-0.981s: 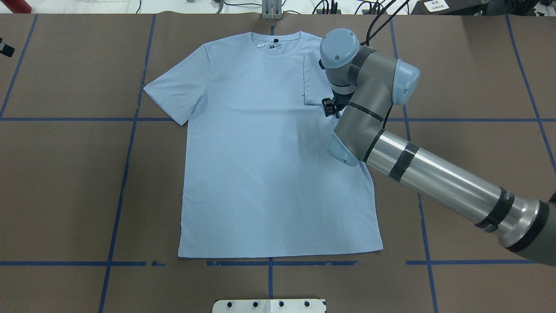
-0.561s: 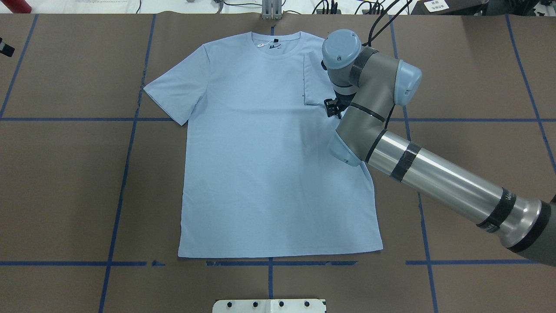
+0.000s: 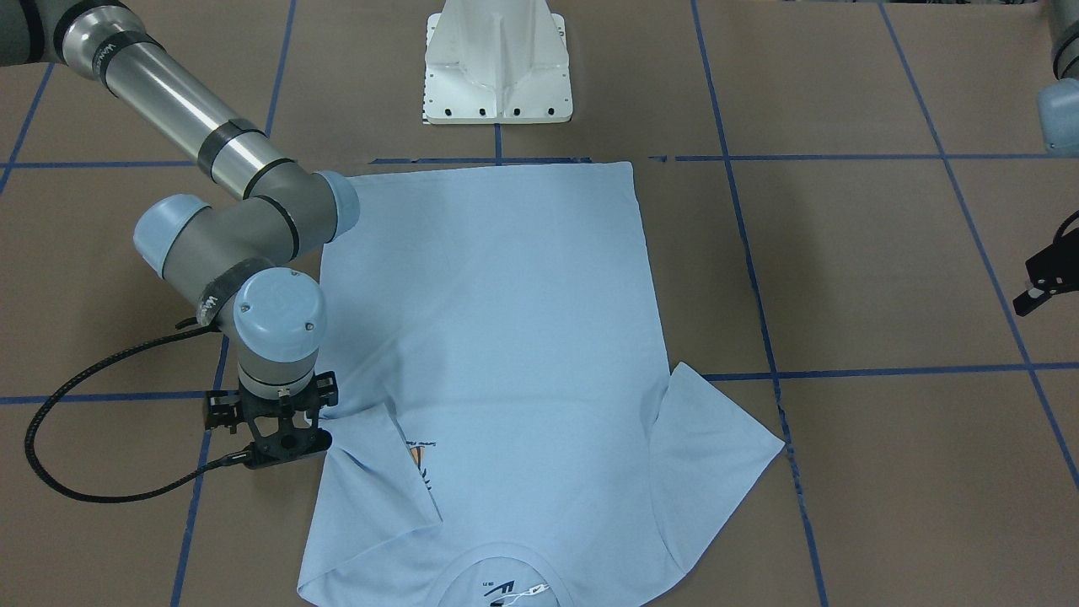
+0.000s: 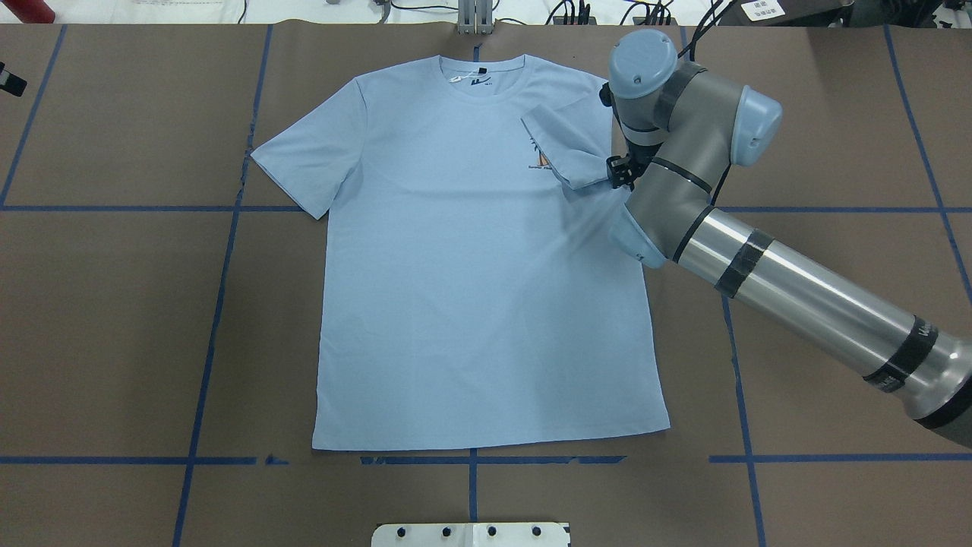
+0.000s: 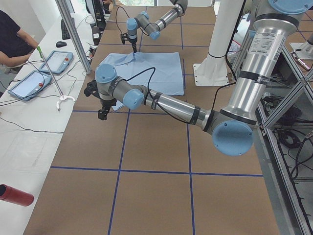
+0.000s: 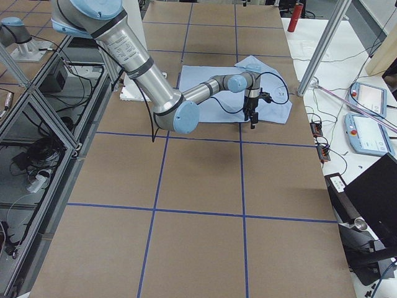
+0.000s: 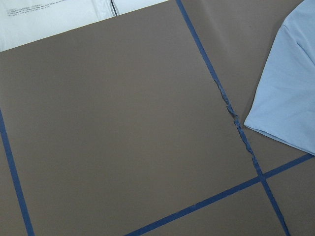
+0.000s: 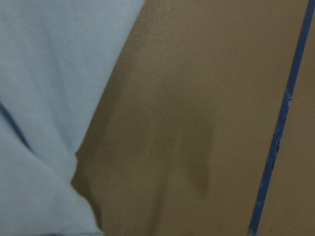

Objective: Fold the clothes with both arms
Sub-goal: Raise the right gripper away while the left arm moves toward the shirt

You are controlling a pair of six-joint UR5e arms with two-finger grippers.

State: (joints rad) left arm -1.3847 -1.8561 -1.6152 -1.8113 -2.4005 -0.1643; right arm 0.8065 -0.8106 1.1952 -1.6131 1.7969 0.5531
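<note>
1. Right fingers [image 3: 282,440]: they point straight down at the worktop [image 4: 114,319], just off the T-shirt's [image 4: 471,304] right edge and close beside the turned-in right sleeve [image 4: 566,152]. The wrist hides the tips only in the view from straight above. The right wrist view shows only cloth, brown surface and blue tape. They are wide open and do not grip the sleeve.
2. Left fingers [image 5: 102,112]: they hang over brown worktop far out on the left, well apart from the left sleeve [image 4: 307,152]. I cannot tell how far they are open. The left wrist view shows only worktop, tape, a corner of that sleeve and a white surface at the top.
3. The right sleeve is folded inward across the chest and lies slanted, with its outer end toward the middle of the chest. It throws a soft shadow on the cloth below. It covers part of the chest print [image 4: 541,161]; an orange-and-dark edge shows along the fold.
4. The T-shirt is light blue and lies front up, flat in the middle of the worktop. The neck is on the far side from the robot and the hem is on the near side. The left sleeve is spread flat. The neck label [image 4: 477,78] shows inside the collar.
5. Right arm [image 4: 797,296]: it comes in from the near right and slants across to the shirt's right shoulder. A black cable [image 3: 84,472] loops from the wrist over the worktop.
6. Left arm [image 5: 171,105]: it is stretched out high toward the left end.
7. The worktop is brown and gridded with blue tape lines [image 4: 216,304]. A white pedestal [image 3: 497,63] stands at the near centre, just beyond the hem.
</note>
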